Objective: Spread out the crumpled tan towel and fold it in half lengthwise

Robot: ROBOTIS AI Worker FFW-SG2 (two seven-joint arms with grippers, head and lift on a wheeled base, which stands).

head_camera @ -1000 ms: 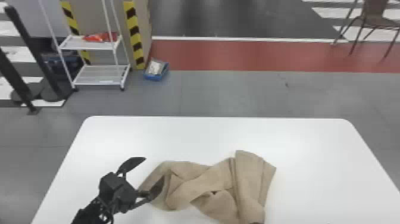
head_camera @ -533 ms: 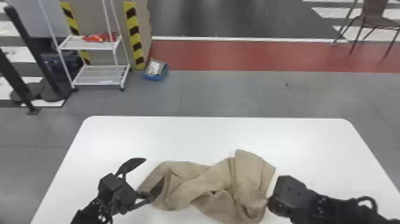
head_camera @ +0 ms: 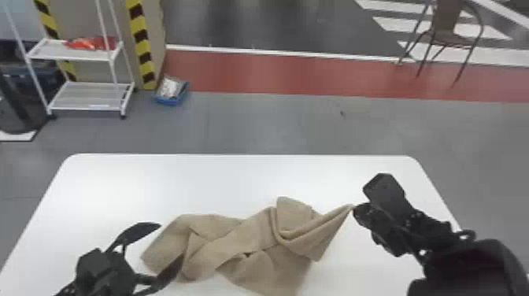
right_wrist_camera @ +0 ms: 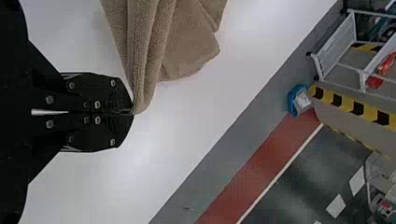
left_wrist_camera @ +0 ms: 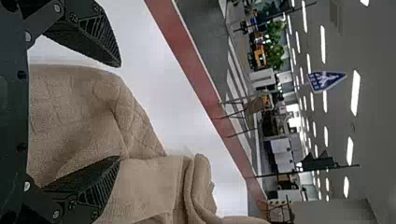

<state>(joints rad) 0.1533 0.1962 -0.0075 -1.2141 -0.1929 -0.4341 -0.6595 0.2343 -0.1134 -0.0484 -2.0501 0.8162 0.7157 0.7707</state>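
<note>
now the right tool has drawn a pinch of the tan towel out to the robot's right; half a second ago it was down against the cloth's right end, and that end was a rounded heap. from where i stand, the pulled part makes a taut, slanting peak, seemingly raised a little off the white bench. its two flat black fingers are closed together, with the towel's edge caught at their very tips.

the left tool has stayed at the towel's left end, its fingers spread wide, one lying across the cloth, gripping nothing.

for the task, this looks like the beginning of the spreading: one end is in hand, the other probably needs to be grasped before both can be drawn apart. the fold in half must wait. so small a pinch could slip.

the towel sits on the near part of the bench, between the two arms. it is soft and matte, rumpled into overlapping swathes, with thick ridges by the peak, a blunt flap pointing to the far side and a small dark gap near the middle.
</note>
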